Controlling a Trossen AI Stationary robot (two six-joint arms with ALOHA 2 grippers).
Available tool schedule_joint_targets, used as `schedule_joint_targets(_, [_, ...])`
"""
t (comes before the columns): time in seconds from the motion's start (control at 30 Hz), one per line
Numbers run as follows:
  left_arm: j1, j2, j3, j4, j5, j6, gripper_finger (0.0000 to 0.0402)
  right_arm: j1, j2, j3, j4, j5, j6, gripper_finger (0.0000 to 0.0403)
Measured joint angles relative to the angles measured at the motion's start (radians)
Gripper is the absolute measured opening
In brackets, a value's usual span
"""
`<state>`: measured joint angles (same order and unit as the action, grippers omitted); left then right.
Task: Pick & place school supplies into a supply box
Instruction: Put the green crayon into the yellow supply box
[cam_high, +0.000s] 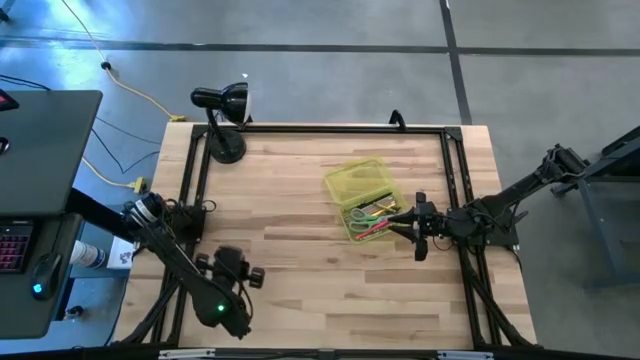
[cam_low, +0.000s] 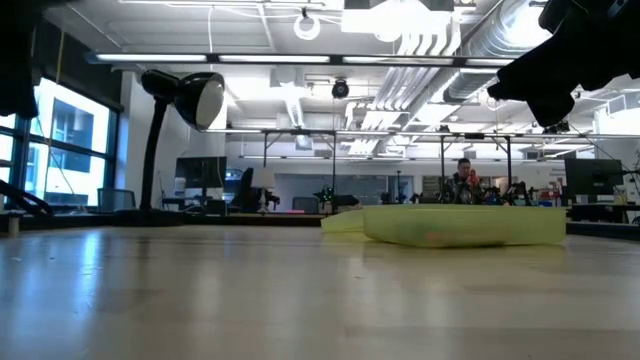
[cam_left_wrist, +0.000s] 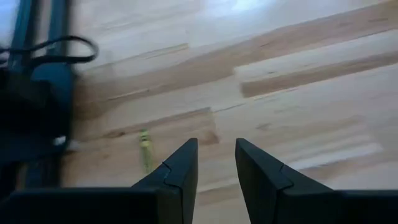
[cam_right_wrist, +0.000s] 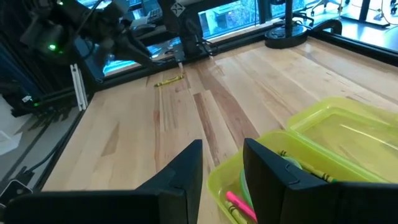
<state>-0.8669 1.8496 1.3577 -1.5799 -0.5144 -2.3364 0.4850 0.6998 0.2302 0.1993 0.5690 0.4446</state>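
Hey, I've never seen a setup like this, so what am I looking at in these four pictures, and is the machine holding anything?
This is a robot with two dark arms at a wooden table, each ending in a two-finger gripper. One picture looks straight down from above, one looks level across the tabletop, and two come from cameras on the arms' wrists. The right gripper is at the edge of an open yellow-green supply box that holds green-handled scissors and a pink marker. The left gripper is moving low over bare wood near the table's left side, close to a small yellow-green crayon. A black desk lamp stands at the far corner. Both grippers are open and hold nothing.
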Motion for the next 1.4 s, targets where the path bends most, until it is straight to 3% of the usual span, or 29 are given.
schedule_joint_targets(0.13, [-0.005, 0.001, -0.084, 0.049, 0.029, -0.018, 0.0138, 0.0, 0.0, 0.0, 0.0, 0.002, 0.0, 0.0094])
schedule_joint_targets(0.3, [-0.041, 0.026, -0.211, 0.212, 0.165, -0.06, 0.0138, 0.0, 0.0, 0.0, 0.0, 0.004, 0.0, 0.0094])
schedule_joint_targets(0.43, [-0.072, 0.024, -0.283, 0.306, 0.172, -0.078, 0.0138, -0.001, 0.0, 0.0, 0.009, 0.023, 0.0, 0.0094])
schedule_joint_targets(0.73, [-0.085, 0.021, -0.32, 0.255, 0.159, -0.08, 0.0138, -0.001, 0.0, 0.0, 0.035, 0.065, 0.0, 0.0094])
schedule_joint_targets(0.97, [-0.085, 0.021, -0.398, 0.358, 0.153, -0.081, 0.0138, -0.001, 0.0, 0.0, 0.055, 0.065, 0.0, 0.0094])
schedule_joint_targets(1.4, [-0.084, 0.018, -0.522, 0.521, -0.024, -0.104, 0.0138, -0.001, 0.0, 0.0, 0.059, 0.081, 0.002, 0.0094])
